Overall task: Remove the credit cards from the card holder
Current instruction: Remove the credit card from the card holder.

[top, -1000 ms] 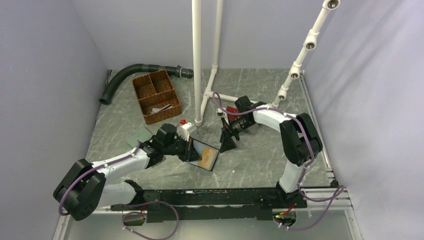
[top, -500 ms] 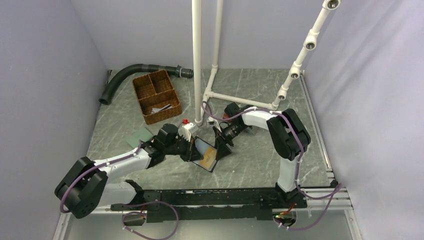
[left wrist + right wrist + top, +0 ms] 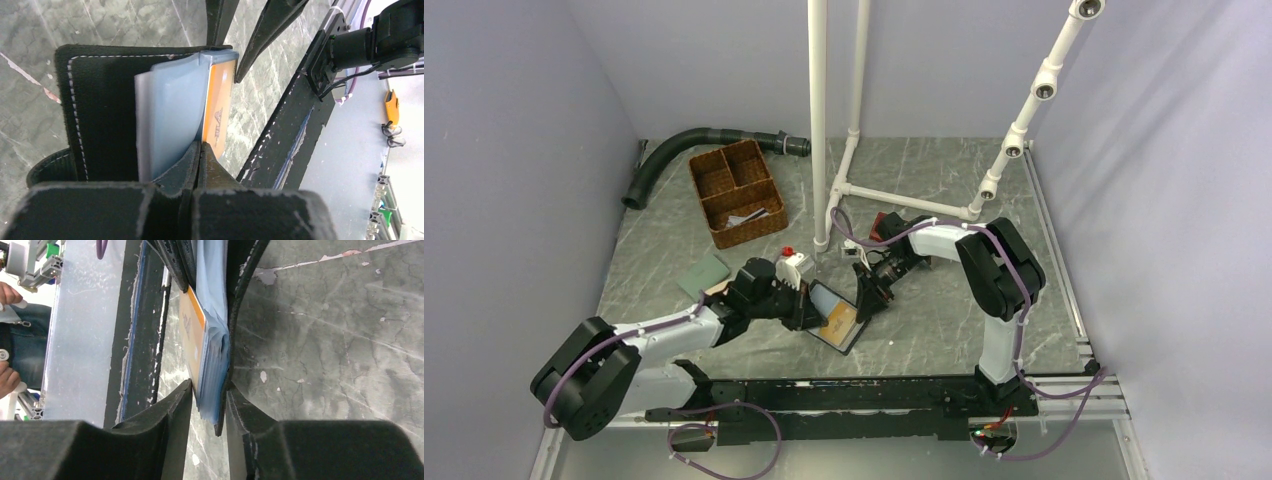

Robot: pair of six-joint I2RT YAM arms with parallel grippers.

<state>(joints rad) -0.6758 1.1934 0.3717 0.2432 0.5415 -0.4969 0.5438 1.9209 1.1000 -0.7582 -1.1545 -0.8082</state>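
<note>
Start at the right gripper: drawn in narrow, straddling the open edge of the card holder, one finger by the face of the orange card, the other behind the black cover. Cannot tell whether pressing yet or merely bracketing. Appears to take in the whole stack, blue sleeve and cover included, not the card alone. Better to back off a touch, shift toward the card's exposed strip, and pinch only that orange edge, clear of the sleeve. Then draw straight along the pocket's line, out past the open end, slowly and without twisting. Across from it, find the left gripper clamped tight on the opposite edge of the card holder, nipping the blue sleeve right where it meets the card. Judged a risk: may be pinning the card as well, so worth easing that hold onto sleeve and leather only before any pull. From above, see the card holder tilted between the two grippers, low over the table; cannot tell whether a corner rests on it. No sign of the dark card in any view; probably hidden under the sleeves. Farther off, note the basket, the hose and the white pipes, none in the way.
</note>
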